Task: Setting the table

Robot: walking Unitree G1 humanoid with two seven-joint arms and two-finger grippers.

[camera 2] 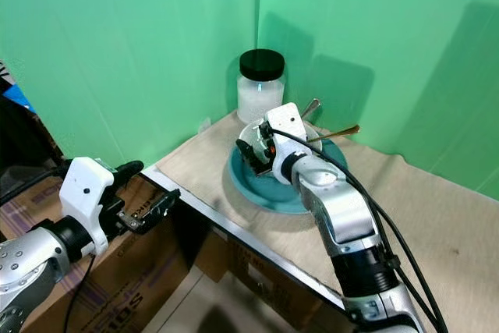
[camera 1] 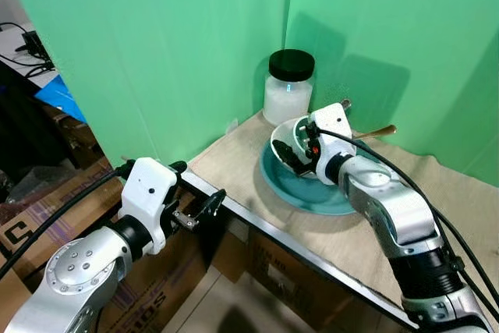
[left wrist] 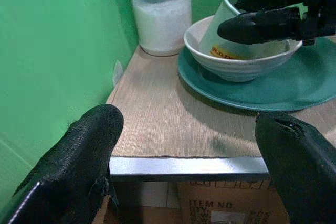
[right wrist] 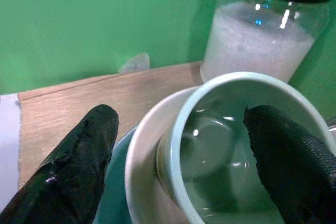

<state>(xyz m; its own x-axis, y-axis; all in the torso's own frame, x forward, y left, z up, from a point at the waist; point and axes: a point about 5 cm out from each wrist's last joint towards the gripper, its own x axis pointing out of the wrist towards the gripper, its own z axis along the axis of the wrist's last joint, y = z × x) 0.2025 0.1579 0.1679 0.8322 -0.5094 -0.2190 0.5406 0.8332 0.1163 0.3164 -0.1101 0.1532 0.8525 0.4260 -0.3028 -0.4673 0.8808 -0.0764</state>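
— Three dishes sit stacked: a pale cup point(left wrist: 231, 30) tilted inside a white bowl point(left wrist: 239, 61), on a teal plate point(left wrist: 294, 85) near the table's point(camera 1: 234, 157) back corner, by a jar point(camera 1: 288, 87). Utensils point(camera 1: 373, 132) rest behind. Nothing looks laid out yet.

— And the fingers?

— The right gripper point(right wrist: 184, 150) is spread wide at the cup, one finger inside, one outside the bowl's rim; contact is hard to tell. The left gripper point(left wrist: 191, 156) hangs apart, holding nothing, just off the table edge.
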